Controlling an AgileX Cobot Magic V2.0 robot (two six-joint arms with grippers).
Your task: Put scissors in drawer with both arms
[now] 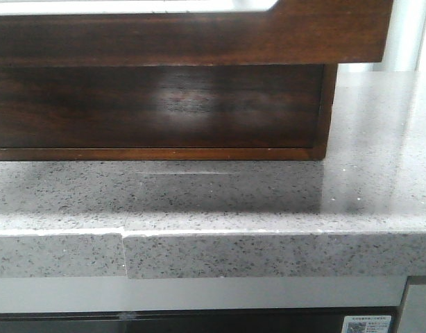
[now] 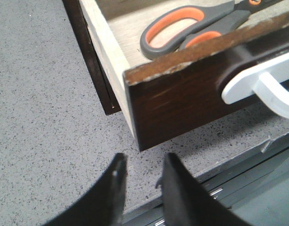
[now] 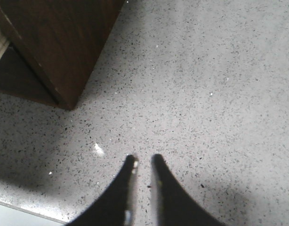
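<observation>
The drawer is dark brown glossy wood and stands pulled out over the counter, with a pale strip along its top edge. In the left wrist view the drawer is open. The scissors, with grey and orange handles, lie inside it on the pale bottom. My left gripper is open and empty, just off the drawer's front corner above the counter. My right gripper has a narrow gap between its fingers, holds nothing, and hovers over the counter beside a dark wooden corner. Neither gripper shows in the front view.
A white handle is fixed to the drawer front. The dark wooden cabinet body stands on the grey speckled counter. The counter's front edge has a seam left of centre.
</observation>
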